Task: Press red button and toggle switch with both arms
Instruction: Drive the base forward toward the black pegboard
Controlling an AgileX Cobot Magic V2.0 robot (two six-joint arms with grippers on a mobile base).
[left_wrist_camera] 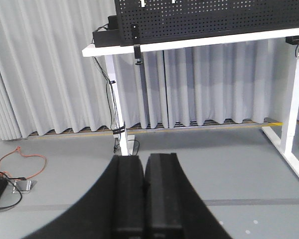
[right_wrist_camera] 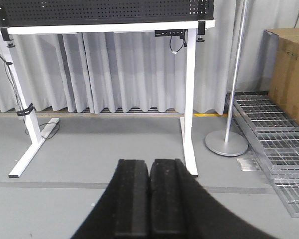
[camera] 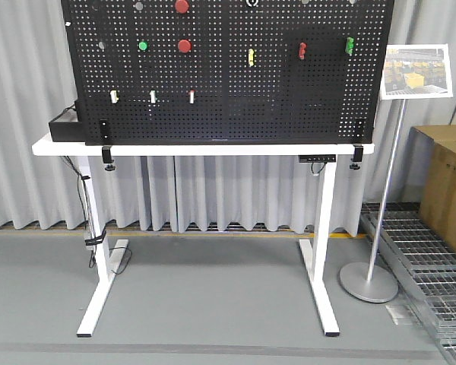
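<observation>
Red button [camera: 182, 6], round and dull red, sits at the very top edge of a black pegboard [camera: 235, 99], left of the board's middle and partly cut off by the frame. A second red button [camera: 185, 46], nearly alike (it looks slightly smaller), sits just below it on the board. Three small white switches [camera: 153, 96] stand in a row along the board's lower left. They are judged the likeliest toggles, though which one is meant cannot be told. The board stands upright on a white table [camera: 205, 148].

Left gripper [left_wrist_camera: 144, 167], seen from its wrist, has its fingers pressed together and holds nothing. It is aimed low, well beneath the board's left end. Right gripper [right_wrist_camera: 149, 169] is likewise pressed together and empty, well beneath the board's right end.

Neither arm is at the board yet, so the step in hand is judged to be the approach. Doing it well calls for raising both arms, using the closed fingers as blunt pushers, meeting the button's face squarely and steering clear of the lower button.
</observation>
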